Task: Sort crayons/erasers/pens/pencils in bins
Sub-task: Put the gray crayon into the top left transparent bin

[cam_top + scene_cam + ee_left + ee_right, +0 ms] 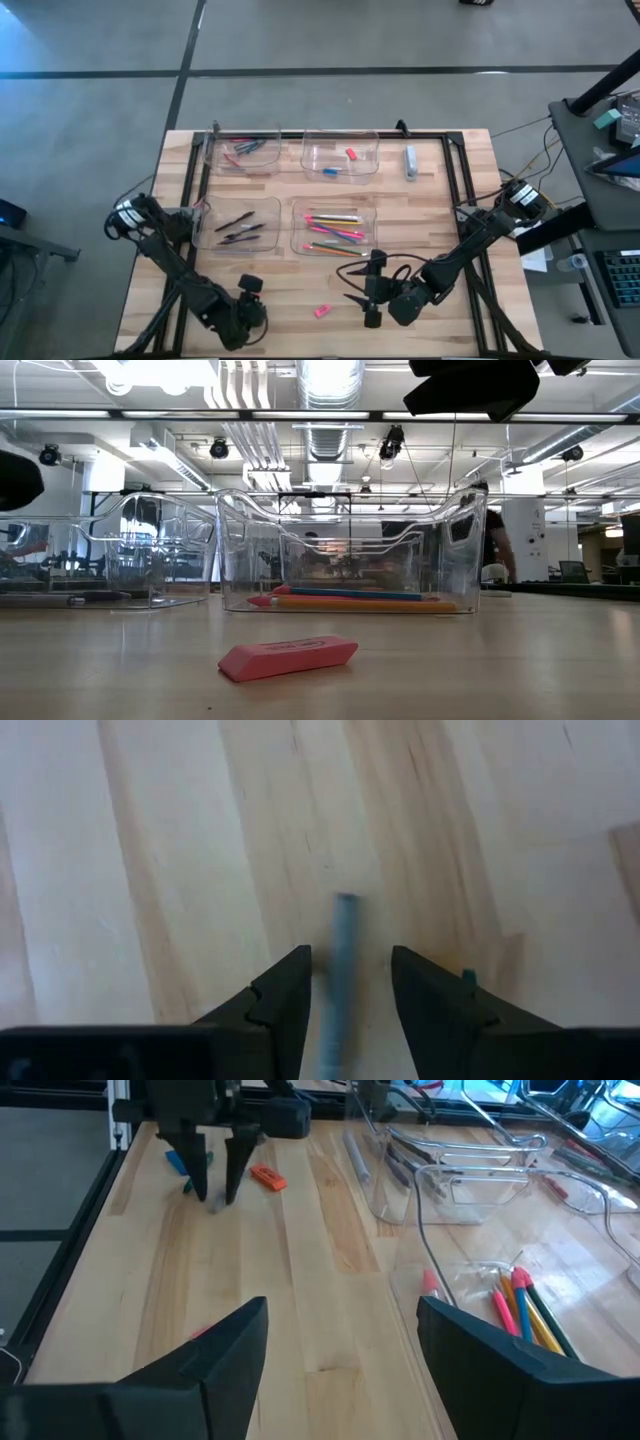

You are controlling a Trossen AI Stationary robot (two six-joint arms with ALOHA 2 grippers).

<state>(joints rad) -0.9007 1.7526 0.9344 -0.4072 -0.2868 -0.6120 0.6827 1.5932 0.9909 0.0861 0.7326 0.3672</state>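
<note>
My left gripper (248, 300) points down near the table's front left, open. A grey-blue crayon (344, 970) lies on the wood between its fingers, with a gap on each side. The right wrist view shows this gripper (214, 1188) with a blue piece (178, 1160) and a red eraser (268, 1177) beside it. My right gripper (352, 284) is open and empty near the front middle, above a pink eraser (322, 311) lying flat. Four clear bins hold crayons (246, 150), erasers (340, 158), pens (240, 228) and pencils (335, 232).
A pale blue-grey oblong item (410, 162) lies right of the eraser bin. A black frame (455, 190) runs around the bins. In the low view the pink eraser (288, 655) lies before the pencil bin (350, 560). Bare wood lies along the front edge.
</note>
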